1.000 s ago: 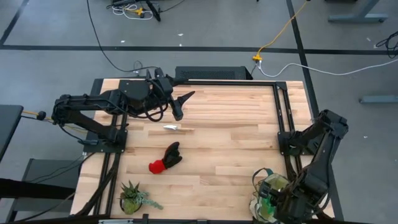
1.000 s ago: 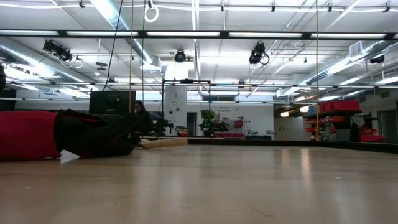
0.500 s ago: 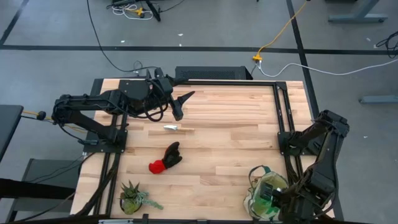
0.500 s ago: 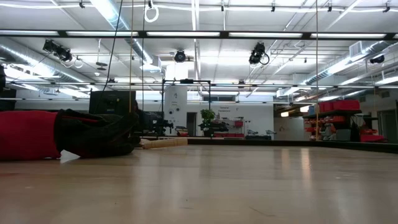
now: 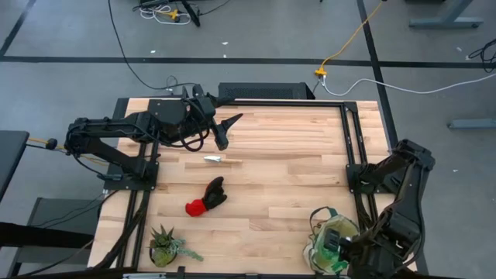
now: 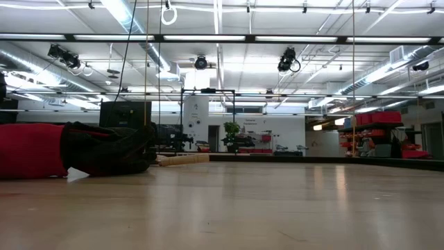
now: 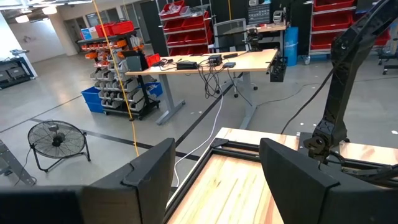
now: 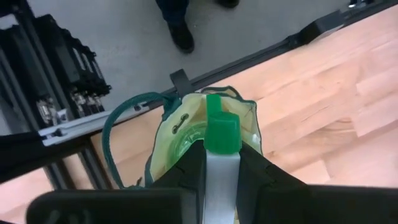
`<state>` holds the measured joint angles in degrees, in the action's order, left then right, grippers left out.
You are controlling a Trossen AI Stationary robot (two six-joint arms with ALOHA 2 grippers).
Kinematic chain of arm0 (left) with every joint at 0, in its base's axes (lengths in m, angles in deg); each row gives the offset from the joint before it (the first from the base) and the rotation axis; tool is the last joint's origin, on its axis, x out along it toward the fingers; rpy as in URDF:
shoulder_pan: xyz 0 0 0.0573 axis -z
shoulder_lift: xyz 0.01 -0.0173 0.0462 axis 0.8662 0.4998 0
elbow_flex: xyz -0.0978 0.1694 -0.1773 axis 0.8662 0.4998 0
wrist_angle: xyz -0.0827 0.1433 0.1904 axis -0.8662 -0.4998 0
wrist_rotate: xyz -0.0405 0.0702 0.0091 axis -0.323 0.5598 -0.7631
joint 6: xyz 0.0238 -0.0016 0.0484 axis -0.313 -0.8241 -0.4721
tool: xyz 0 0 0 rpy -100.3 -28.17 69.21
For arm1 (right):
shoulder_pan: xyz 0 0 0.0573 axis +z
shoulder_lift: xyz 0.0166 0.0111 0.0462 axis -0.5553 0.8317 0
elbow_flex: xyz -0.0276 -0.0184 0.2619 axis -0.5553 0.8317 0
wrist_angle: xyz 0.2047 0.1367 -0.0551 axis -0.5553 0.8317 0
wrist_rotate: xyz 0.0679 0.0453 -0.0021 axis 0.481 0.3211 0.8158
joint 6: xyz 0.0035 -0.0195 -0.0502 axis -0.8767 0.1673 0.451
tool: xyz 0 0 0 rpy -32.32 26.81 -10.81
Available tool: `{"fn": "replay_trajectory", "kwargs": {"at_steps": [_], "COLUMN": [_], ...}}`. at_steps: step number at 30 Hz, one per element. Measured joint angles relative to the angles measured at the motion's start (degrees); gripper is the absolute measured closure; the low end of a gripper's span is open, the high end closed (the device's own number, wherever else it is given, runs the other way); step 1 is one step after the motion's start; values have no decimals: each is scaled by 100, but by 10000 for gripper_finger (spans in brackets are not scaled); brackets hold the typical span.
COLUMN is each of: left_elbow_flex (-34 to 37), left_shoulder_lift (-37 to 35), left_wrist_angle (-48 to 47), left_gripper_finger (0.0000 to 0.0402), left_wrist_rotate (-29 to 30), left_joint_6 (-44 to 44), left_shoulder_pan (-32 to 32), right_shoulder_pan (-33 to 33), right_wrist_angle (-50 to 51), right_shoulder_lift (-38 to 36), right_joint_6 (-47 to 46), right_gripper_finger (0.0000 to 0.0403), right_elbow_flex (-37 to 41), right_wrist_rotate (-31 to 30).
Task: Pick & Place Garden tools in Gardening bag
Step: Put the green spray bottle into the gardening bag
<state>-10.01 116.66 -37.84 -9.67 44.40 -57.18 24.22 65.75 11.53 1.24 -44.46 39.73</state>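
The right gripper [image 8: 221, 171] holds the green piece [image 8: 221, 134] by its white handle, jaws closed on it, directly over the mouth of the bag [image 5: 332, 240] at the table's [image 5: 294, 155] near right corner. In the right wrist view the green end points down into the opening, and the bag's beige wall sags inward on one side, with a green handle [image 8: 124, 118] looping out beside it.

The likely trouble lies here: the bag is soft and stands very near the table edge, so a release while the piece is off centre could let it catch the rim and tumble to the floor, and a push downward could tip or fold the canvas. Whether the piece is already below the rim cannot be told.

Across the table, the left gripper [image 5: 230, 122] hangs spread open and empty near the far left, above the boards, with the trowel [image 5: 221, 160] lying just nearer on the wood. The gloves [image 5: 207, 198] rest towards the middle of the left half, and the plant [image 5: 164, 244] sits at the near left corner, not part of the job. The rake is not visible on the table.

Two items are still to be carried the whole width of the table, and limp gloves may slip from a narrow pinch.
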Motion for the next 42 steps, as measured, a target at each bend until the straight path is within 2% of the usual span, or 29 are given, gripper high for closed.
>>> {"fn": "replay_trajectory", "kwargs": {"at_steps": [13, 20, 25, 36, 42], "left_elbow_flex": [0, 0, 0, 0, 0], "left_shoulder_lift": [0, 0, 0, 2, 2], "left_wrist_angle": [0, 0, 0, 2, 2], "left_gripper_finger": [161, 161, 161, 161, 161], "left_wrist_rotate": [-4, -4, -8, -177, -177], "left_joint_6": [0, 2, 4, 13, 15], "left_shoulder_pan": [0, 2, 0, 0, 0], "right_shoulder_pan": [-54, -75, -195, -367, -457], "right_wrist_angle": [313, 459, 549, 487, 455], "right_shoulder_lift": [475, 664, 554, 389, 356], "right_joint_6": [267, 230, -612, -2644, -3124], "right_gripper_finger": [350, 350, 350, 350, 350], "right_elbow_flex": [-2, -2, -2, -2, -2], "right_wrist_rotate": [99, -187, -158, 446, 457]}}
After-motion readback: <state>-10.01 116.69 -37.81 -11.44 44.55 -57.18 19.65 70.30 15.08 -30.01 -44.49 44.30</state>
